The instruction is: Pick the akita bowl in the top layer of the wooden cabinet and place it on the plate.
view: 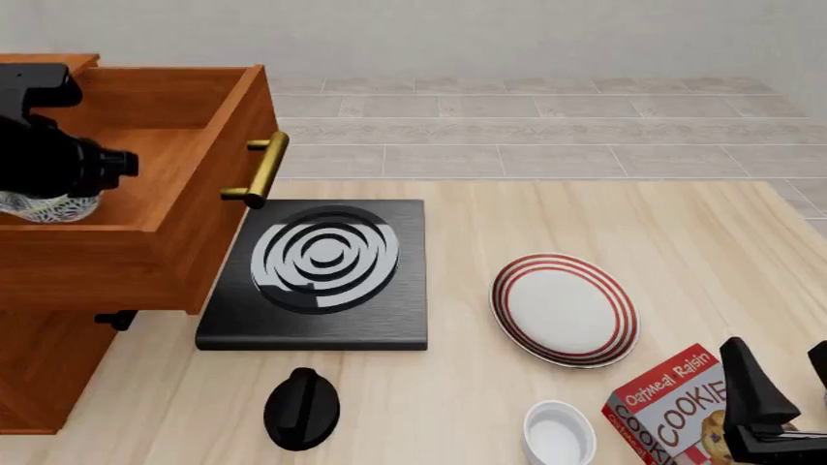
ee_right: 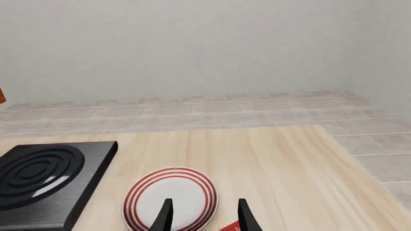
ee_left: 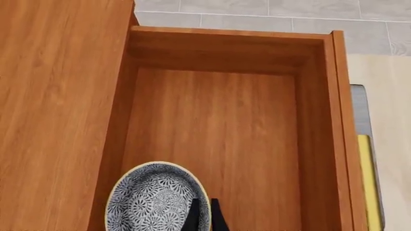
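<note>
The akita bowl [ee_left: 151, 199], blue-black and white speckled with a pale rim, sits inside the open top layer [ee_left: 218, 130] of the wooden cabinet [view: 52, 358], near one side wall. My left gripper [ee_left: 204, 219] is shut on the bowl's rim, one finger inside and one outside. In the front view the left arm [view: 52, 155] covers most of the bowl [view: 39, 206]. The plate [view: 565, 308], white with red rings, lies on the table to the right. My right gripper [view: 785, 383] hovers open at the near right, with the plate [ee_right: 170, 195] just beyond its fingers.
A black square stove [view: 323, 271] lies between the cabinet and the plate, under the drawer's brass handle [view: 265, 167]. A black knob-like object [view: 301, 407], a plain white small bowl [view: 560, 434] and a cookie box [view: 672, 407] sit near the front edge.
</note>
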